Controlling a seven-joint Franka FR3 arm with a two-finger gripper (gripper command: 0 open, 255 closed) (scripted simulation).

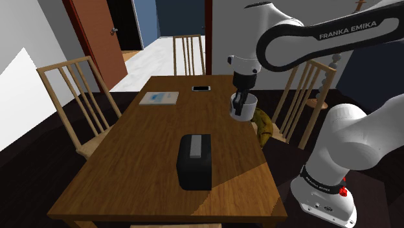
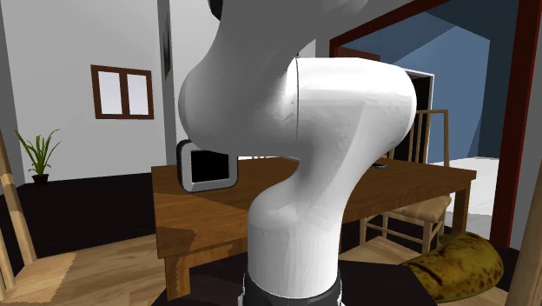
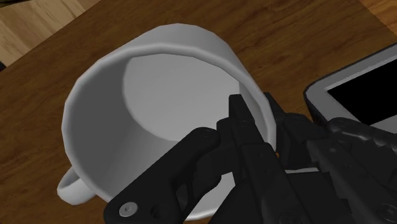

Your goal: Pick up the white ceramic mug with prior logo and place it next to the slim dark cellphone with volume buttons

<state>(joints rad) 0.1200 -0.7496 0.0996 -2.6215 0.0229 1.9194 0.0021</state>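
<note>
the white mug [image 1: 243, 111] is held over the far right part of the wooden table [image 1: 142, 168] in the shoulder view, close to the table's right edge. whether its base touches the tabletop cannot be told. in the wrist view the mug [image 3: 159, 108] is seen tilted, its open mouth and plain grey-white inside facing the camera and its handle on the side away from the fingers. no logo or writing can be read on it.

the gripper [image 1: 242, 102] comes down onto the mug from above. in the wrist view the gripper [image 3: 252, 105] is closed narrowly on the mug's wall, one finger inside the rim and the other outside.

the cellphone [image 1: 201, 88], light-edged with a dark screen, lies flat farther off and to the shoulder view's left of the mug, apart from it. a pale booklet [image 1: 159, 98] lies left of the cellphone; nothing on it can be read. a black box [image 1: 195, 160] with a grey patch on top sits nearer, mid-table. a spotted banana [image 1: 262, 126] lies just off the table's right edge, below the mug. "franka emika" is printed in white on the arm's dark band [image 1: 348, 30].
</note>
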